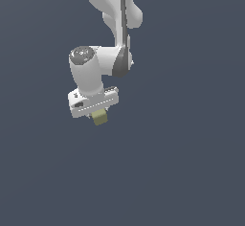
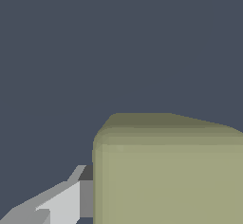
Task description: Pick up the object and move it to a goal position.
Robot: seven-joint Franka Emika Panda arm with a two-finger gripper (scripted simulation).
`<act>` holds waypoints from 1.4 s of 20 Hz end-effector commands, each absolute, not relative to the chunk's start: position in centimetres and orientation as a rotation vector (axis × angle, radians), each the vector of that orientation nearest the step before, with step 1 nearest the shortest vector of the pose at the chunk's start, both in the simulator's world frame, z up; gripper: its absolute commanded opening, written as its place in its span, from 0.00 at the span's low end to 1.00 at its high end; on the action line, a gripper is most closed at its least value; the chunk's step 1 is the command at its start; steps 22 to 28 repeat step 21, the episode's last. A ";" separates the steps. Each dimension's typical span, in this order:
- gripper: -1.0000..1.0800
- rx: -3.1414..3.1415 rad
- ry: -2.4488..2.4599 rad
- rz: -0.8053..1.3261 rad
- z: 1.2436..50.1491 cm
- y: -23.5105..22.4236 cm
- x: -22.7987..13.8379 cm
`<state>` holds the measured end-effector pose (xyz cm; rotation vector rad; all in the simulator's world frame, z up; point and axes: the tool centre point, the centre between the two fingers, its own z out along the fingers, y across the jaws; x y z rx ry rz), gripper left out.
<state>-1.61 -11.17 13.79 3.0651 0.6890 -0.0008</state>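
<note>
Olive cube (image 1: 100, 118) clamped in white tool (image 1: 98, 115), one finger (image 2: 66, 201) (wrist view only) touching

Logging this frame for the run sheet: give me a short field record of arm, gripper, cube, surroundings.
arm: white Panda, reaching down from the top of the exterior view
gripper: pointing down, cube between the fingers
cube: olive-tan, plain faces, narrower than the gripper; fills the lower right of the wrist view
finger: one grey-white finger against the cube's side
background: uniform dark blue-grey
goal marker: none visible

A plain, flat slate-blue surface (image 1: 191, 172) fills both views, uniform in colour with no visible edge.
</note>
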 end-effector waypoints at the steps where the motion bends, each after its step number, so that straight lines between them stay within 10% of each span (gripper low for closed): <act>1: 0.00 3.065 0.689 0.000 15.1 -13.6 -3.2; 28: 0.00 3.065 0.691 0.001 20.9 -24.8 -9.8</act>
